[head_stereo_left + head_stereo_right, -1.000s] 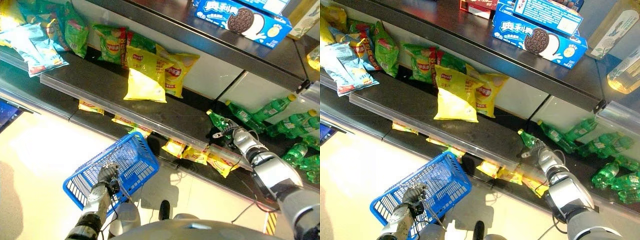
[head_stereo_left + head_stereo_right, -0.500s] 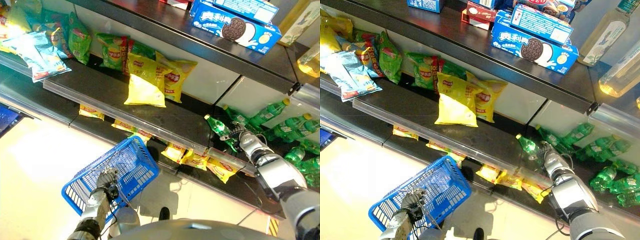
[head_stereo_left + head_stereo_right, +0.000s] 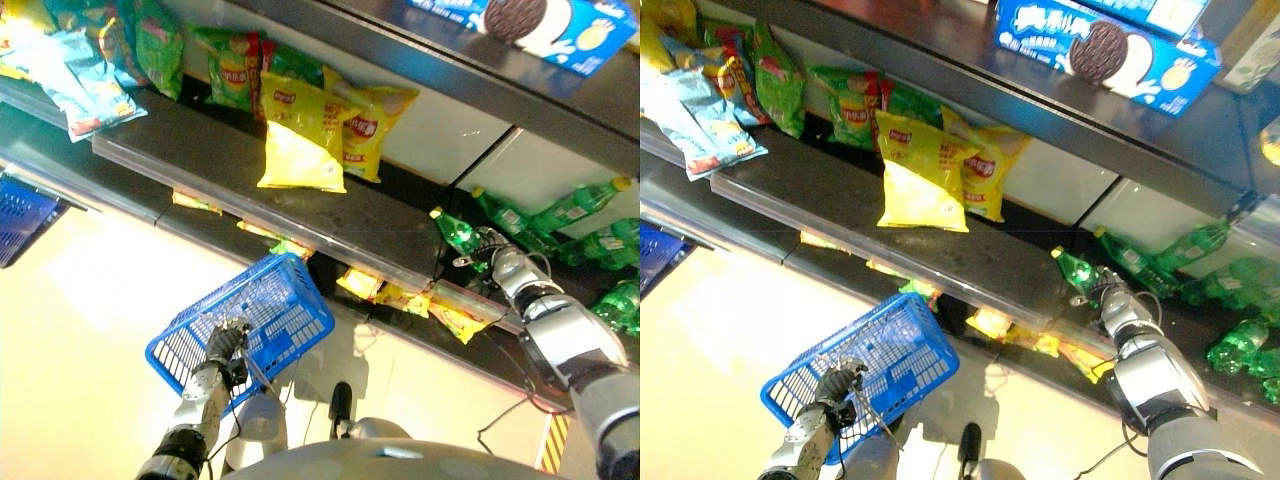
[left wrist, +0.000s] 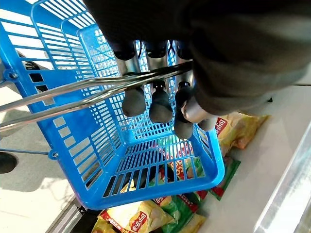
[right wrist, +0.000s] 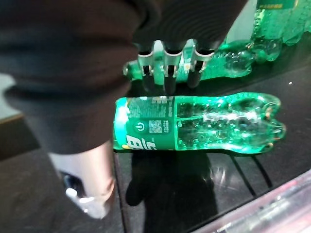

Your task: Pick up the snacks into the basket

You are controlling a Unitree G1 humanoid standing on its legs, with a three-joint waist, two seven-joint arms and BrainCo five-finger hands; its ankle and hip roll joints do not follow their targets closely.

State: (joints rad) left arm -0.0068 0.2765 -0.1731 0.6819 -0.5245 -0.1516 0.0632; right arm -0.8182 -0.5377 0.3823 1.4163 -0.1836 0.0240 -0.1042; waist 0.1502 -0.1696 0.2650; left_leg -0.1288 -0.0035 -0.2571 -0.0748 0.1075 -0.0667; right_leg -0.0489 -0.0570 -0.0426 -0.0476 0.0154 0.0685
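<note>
While the left robot hand (image 4: pixel 160 99) grips the basket (image 3: pixel 245 330) handle, the right robot hand (image 5: pixel 167 73), seemingly unclenched, hovers over a green bottle (image 5: pixel 194 121) on the shelf (image 3: pixel 300 215).

The left hand (image 4: pixel 160 97) hangs low at the near left, fingers curled tight. The right hand (image 5: pixel 167 73) reaches far right, fingers straight and relaxed.

The basket (image 3: pixel 262 320) is bright blue with thin silver handles (image 4: pixel 87 90). The chip bags (image 3: pixel 303 142) on the dark shelf (image 3: pixel 200 165) are yellow with red marks; other bags (image 3: pixel 228 68) are green. The bottle (image 5: pixel 199 121) is see-through green with a darker green label. The cookie box (image 3: pixel 1105 45) is blue with a dark round cookie.
</note>
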